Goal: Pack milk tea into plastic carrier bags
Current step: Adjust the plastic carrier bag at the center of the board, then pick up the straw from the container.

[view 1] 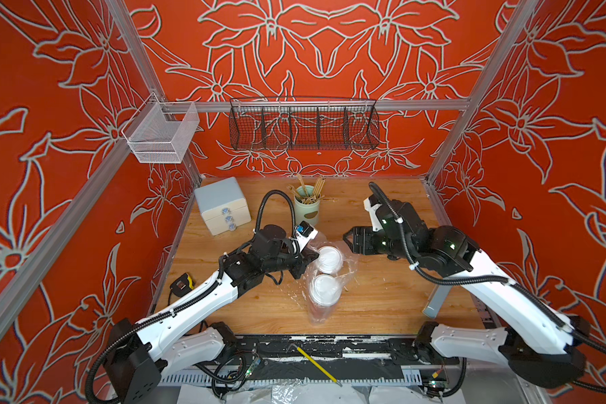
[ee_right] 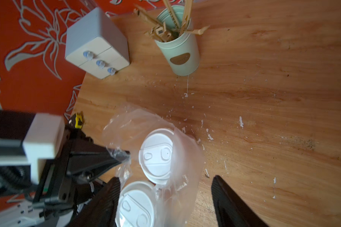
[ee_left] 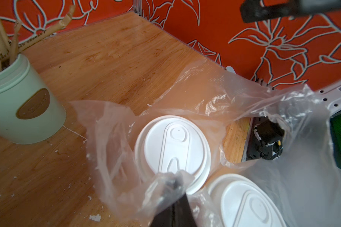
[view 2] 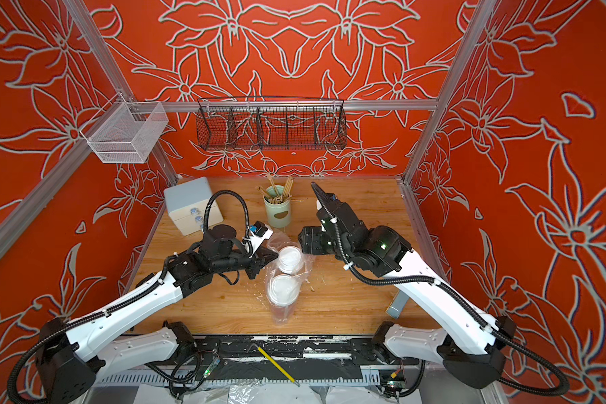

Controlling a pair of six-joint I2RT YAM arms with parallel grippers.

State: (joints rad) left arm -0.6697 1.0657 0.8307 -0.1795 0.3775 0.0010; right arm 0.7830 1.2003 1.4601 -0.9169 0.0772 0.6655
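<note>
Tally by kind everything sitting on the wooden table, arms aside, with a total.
Lidded cups: 2
Clear plastic bag: 1
Green stick holder: 1
Drawer box: 1
Black-and-yellow tape measure: 1
Grey slab: 1
Total: 7

Crinkled glossy plastic bag (ee_left: 215, 92), scuffed wooden table (ee_left: 110, 59)
</note>
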